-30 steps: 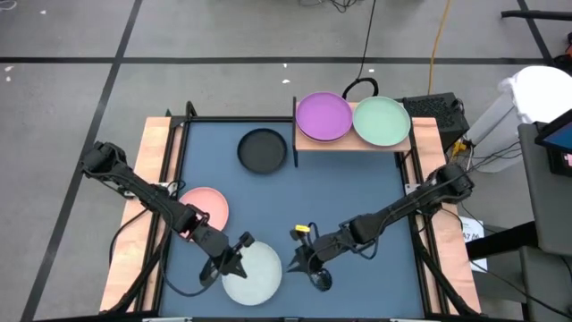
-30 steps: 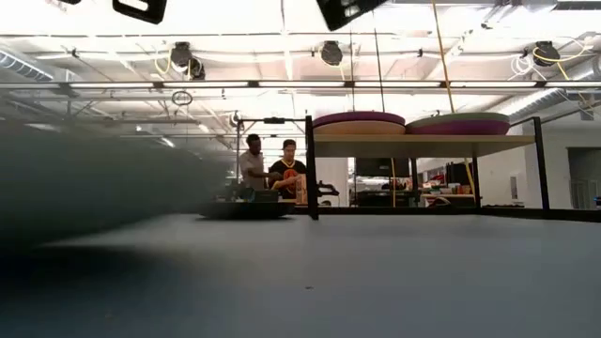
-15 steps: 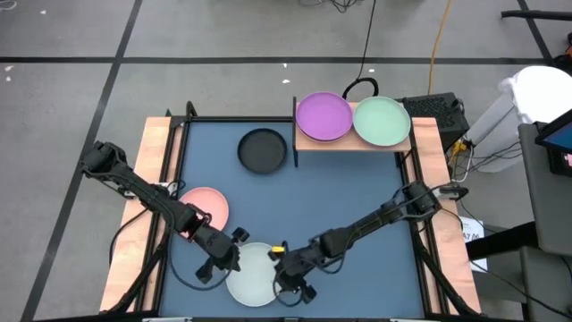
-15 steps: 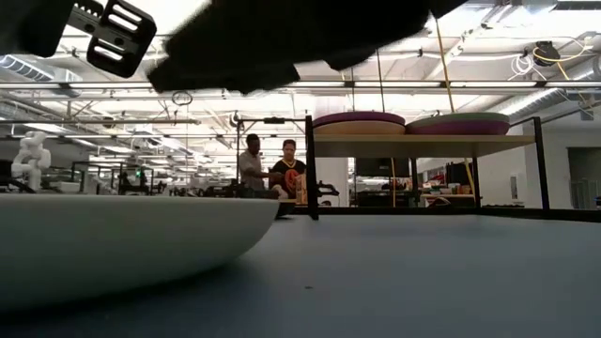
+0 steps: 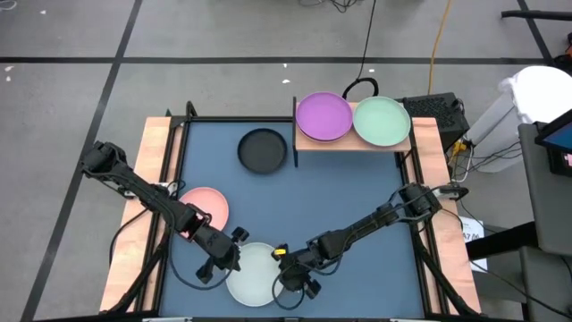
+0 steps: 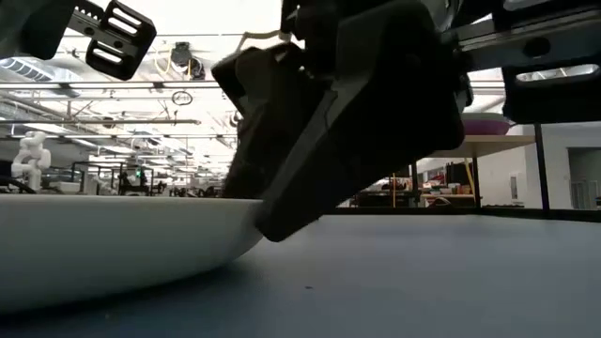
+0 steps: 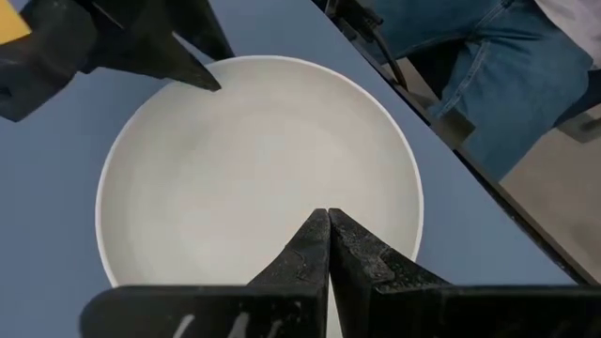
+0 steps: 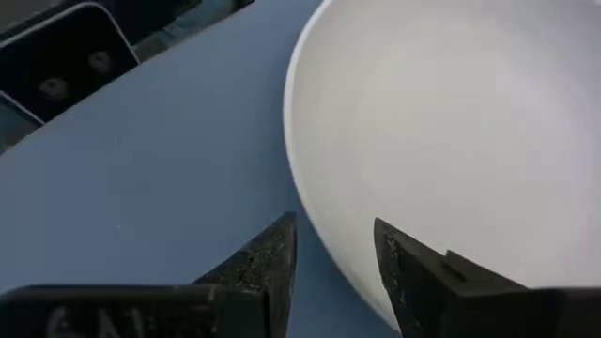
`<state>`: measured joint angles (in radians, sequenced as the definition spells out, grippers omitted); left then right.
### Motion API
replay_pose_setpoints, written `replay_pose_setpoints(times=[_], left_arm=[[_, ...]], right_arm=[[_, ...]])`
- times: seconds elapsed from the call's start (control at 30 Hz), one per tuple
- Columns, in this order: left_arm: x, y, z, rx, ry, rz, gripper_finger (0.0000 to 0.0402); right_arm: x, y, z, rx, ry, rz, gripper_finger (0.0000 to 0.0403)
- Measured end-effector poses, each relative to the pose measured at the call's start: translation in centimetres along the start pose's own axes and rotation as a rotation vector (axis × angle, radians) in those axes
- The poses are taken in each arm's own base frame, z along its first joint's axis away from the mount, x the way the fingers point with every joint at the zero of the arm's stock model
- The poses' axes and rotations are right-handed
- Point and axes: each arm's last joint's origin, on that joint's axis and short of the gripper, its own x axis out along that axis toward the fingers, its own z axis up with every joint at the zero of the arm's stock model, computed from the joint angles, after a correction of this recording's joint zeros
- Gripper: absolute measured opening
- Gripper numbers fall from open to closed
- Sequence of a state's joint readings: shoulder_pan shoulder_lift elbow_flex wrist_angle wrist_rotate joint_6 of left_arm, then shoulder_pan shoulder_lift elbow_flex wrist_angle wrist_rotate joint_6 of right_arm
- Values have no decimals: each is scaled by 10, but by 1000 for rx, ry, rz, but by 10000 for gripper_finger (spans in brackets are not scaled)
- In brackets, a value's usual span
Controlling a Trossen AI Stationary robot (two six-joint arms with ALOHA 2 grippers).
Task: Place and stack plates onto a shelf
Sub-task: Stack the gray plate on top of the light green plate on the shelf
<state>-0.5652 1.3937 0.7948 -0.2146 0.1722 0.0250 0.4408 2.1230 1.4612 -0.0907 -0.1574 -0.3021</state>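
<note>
Straddling the whitish plate's [image 5: 253, 275] right rim at lower centre of the high view, right gripper [image 5: 290, 277] is sitting with fingers parted, nothing clamped. Left gripper [image 5: 231, 259] is resting fully closed and empty over the plate's left edge. Pink plate [image 5: 206, 207] is lying to the upper left, dark grey plate [image 5: 262, 149] higher up. Shelf [image 5: 350, 143] at upper right is carrying purple plate [image 5: 323, 116] and pale green plate [image 5: 382, 122].
</note>
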Motion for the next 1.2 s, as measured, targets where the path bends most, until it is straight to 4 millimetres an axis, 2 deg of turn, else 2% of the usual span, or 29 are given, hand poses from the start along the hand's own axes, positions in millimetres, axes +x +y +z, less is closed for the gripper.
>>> replay_pose_setpoints(times=[0.2,0.43,0.57,0.63,0.77,0.9,1.2], left_arm=[[0,0,0,7,0,0,6],[0,0,0,5,0,0,5],[0,0,0,-1,0,0,5],[0,0,0,-2,0,0,5],[0,0,0,-4,0,0,5],[0,0,0,-4,-1,0,5],[0,1,1,-2,-10,31,5]], right_arm=[[2,0,-2,-86,9,2,109],[2,0,-2,-139,8,2,9],[1,0,-1,-158,6,2,6],[-6,3,2,-160,14,3,3],[-35,9,18,-165,37,-75,3],[-76,16,33,-39,68,-216,2],[-155,35,44,107,145,-480,1]])
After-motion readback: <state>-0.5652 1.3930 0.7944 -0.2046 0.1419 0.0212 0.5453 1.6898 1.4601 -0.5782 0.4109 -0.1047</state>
